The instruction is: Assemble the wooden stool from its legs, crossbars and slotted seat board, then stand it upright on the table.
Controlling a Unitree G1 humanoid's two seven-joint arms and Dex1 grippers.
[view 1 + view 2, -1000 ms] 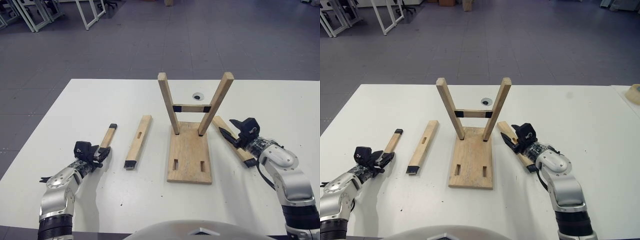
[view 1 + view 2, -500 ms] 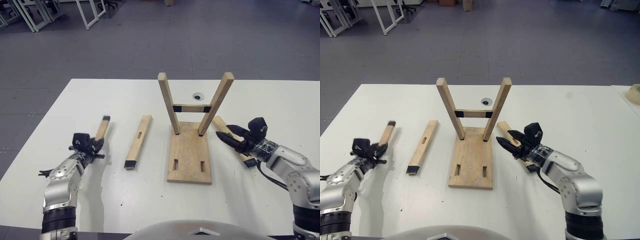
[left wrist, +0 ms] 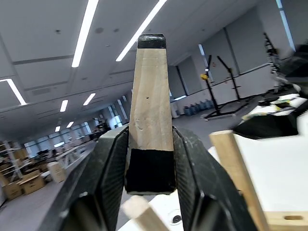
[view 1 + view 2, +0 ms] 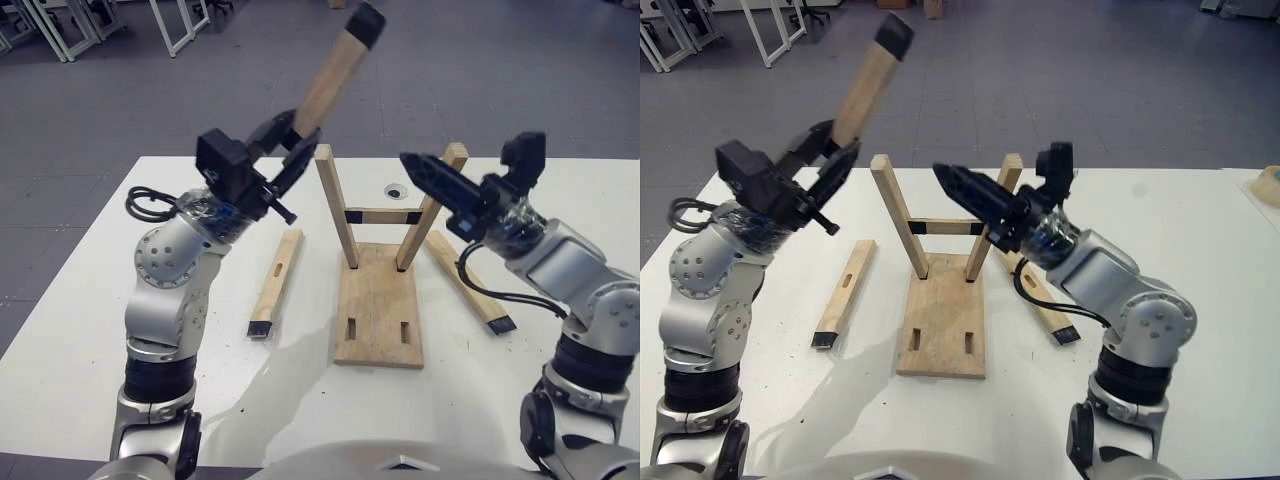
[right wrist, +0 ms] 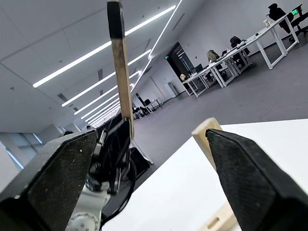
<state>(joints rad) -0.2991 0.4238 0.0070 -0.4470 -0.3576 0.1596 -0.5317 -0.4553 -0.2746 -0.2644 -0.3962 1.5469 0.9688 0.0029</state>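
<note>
Left claw [image 4: 287, 148] around a crossbar [image 4: 333, 72] over white table [image 4: 95, 290], grey floor [image 4: 470, 70] behind

Seat board [image 4: 378, 310]: flat, mid-table [image 4: 90, 290].
Leg frame [image 4: 384, 216]: upright on the seat board's far end.
Slotted leg [image 4: 277, 280]: flat, left of the board.
Other leg [image 4: 470, 285]: flat, right of the board.
Raised crossbar [image 4: 335, 70]: in the left gripper [image 4: 288, 148], aloft, left of the frame.
Right gripper [image 4: 428, 172]: aloft, beside the frame's right upright.

Matt pale wood leg [image 4: 326, 84], bare wood seat board [image 4: 379, 305], smooth white table [image 4: 70, 320]
</note>
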